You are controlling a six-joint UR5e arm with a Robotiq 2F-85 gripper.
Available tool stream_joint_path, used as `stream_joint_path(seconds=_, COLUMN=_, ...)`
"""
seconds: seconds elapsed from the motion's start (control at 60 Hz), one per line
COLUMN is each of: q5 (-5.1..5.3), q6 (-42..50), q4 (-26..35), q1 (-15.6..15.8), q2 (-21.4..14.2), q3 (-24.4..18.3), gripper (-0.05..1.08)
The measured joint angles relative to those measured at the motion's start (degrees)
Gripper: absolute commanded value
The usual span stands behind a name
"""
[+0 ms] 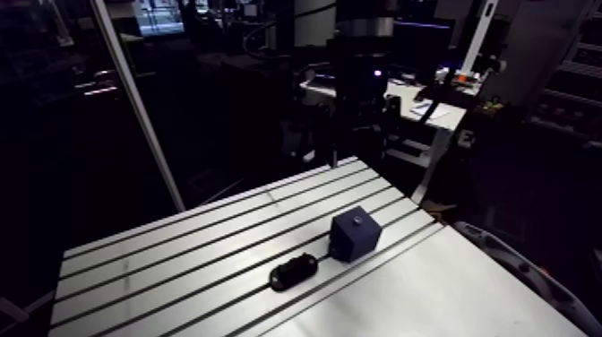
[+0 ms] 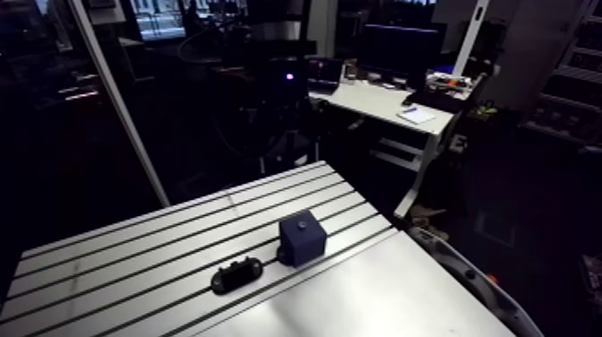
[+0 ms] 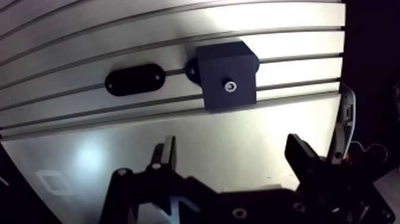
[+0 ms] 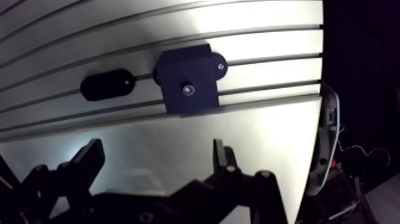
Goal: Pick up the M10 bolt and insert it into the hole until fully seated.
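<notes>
The gripper (image 3: pixel 232 150) hangs empty, fingers spread wide, over the table (image 3: pixel 309 18) near a dark block (image 3: pixel 227 65) and a black oval piece (image 3: pixel 134 79). A shiny ring (image 3: pixel 229 87) atop the block may be the bolt already seated; if so, only backing away remains.
</notes>
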Motion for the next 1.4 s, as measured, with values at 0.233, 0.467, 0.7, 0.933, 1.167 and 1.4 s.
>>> stream_joint_path(seconds=0.233, q5=0.96, q6=0.03, q4=0.12, q1=2.17, q2=-3.73, q3=-0.17, gripper=0.0)
stream_joint_path(seconds=0.467, q5=1.74, q6=1.81, q4=1.23, q1=5.44, q2=-6.35, q3=-1.18, gripper=0.0)
stream_joint_path(seconds=0.7, q5=2.28, q6=4.41, q4=3.45, q1=9.28, q2=-7.47, q3=-3.27, gripper=0.0)
stream_joint_path(seconds=0.933, q5=2.65, q6=7.16, q4=6.52, q1=13.58, q2=-7.15, q3=-6.83, gripper=0.0)
stream_joint_path(seconds=1.167, q5=2.33, q6=9.87, q4=10.4, q1=18.22, q2=-4.98, q3=-11.88, gripper=0.0)
stream_joint_path(seconds=1.4, q5=1.05, q6=12.57, q4=14.9, q1=23.09, q2=-1.16, q3=-18.56, gripper=0.0)
